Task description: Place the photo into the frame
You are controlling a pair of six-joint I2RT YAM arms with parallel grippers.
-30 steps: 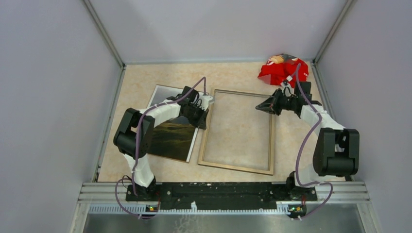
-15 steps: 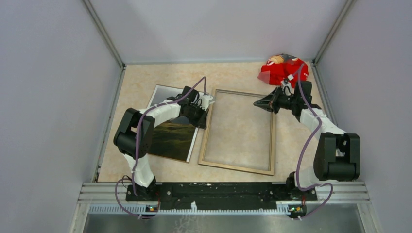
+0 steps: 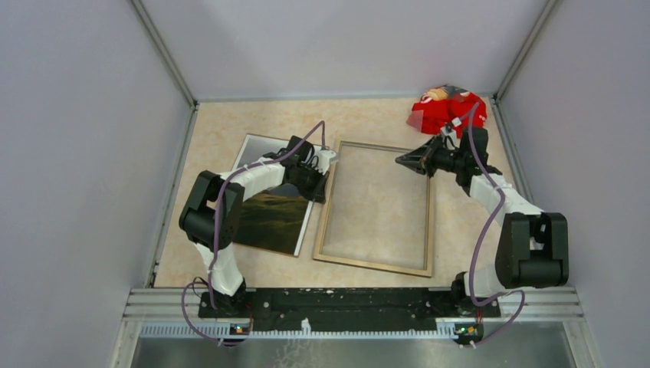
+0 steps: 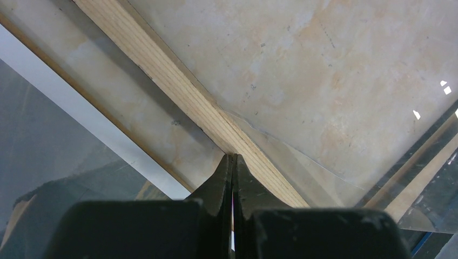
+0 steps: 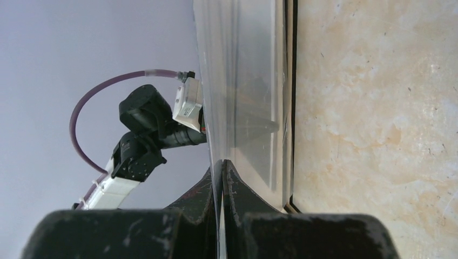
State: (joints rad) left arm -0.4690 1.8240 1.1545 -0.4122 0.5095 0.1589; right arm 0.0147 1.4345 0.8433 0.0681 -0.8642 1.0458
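Top external, nearest first: frame [image 3: 372, 265] lies flat on the counter [image 3: 253, 123], tan back up, with nothing in its opening but a clear sheet [image 5: 246, 81]. Photo [image 3: 272, 222] lies picture-up on the counter, just outboard of the left hand [image 4: 233, 157] and partly under that arm, its long edge beside the frame's left rail. It is not yet in the frame. I judge that loading has not begun and the clear sheet is being dealt with first.

Left hand: fingers together, tips at the tan rail. Whether they pinch the sheet I cannot tell.

Right hand [image 5: 222, 163], at the frame's far right corner: fingers clamped on the clear sheet's edge, which appears lifted off the frame. Beyond it lies a red bundle [image 3: 446, 112].

Versus a second ago: right hand has shifted farther and inward. Left arm unmoved, its fingers drawn shut. Photo and frame unmoved.
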